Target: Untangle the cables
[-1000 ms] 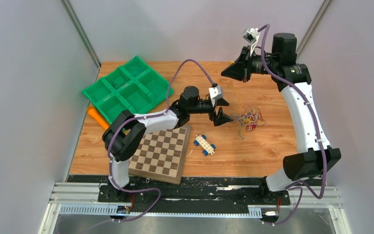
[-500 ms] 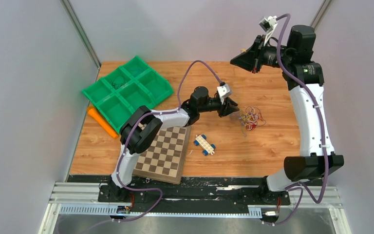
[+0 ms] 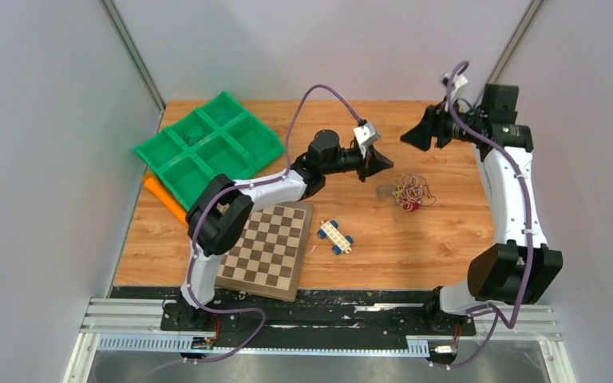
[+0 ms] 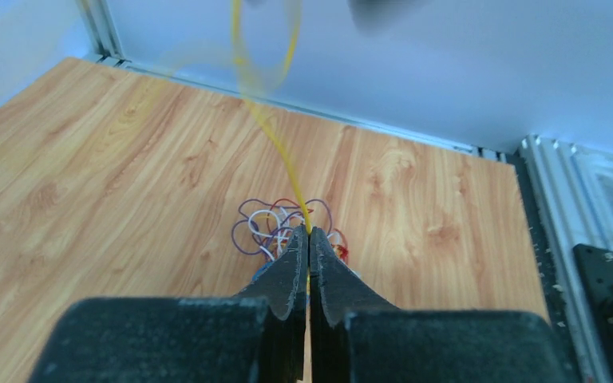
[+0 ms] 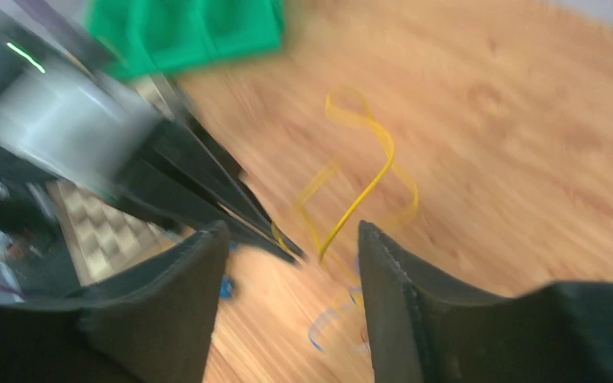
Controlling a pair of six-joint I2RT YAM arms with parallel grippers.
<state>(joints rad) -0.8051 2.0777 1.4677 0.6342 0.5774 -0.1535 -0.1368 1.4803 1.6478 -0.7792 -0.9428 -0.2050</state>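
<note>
A clump of thin cables point(image 3: 413, 191) in yellow, red, purple and white lies on the wooden table right of centre. My left gripper point(image 3: 383, 165) hovers just left of and above it. In the left wrist view its jaws point(image 4: 309, 233) are shut on a single yellow cable point(image 4: 275, 144), which rises away from the clump point(image 4: 271, 225) below. My right gripper point(image 3: 409, 137) hangs higher, to the right of the left one. Its jaws point(image 5: 291, 235) stand open, and the curled yellow cable point(image 5: 367, 187) shows beyond them, untouched.
A green compartment tray point(image 3: 207, 148) sits at the back left with an orange stick point(image 3: 164, 199) beside it. A chessboard point(image 3: 265, 249) lies near the left arm's base. A small toy car point(image 3: 335, 236) with blue wheels rests to the right of the board.
The left gripper closed on the yellow strand and rose up and to the right. The right gripper opened, let the strand go and swung right and lower.
</note>
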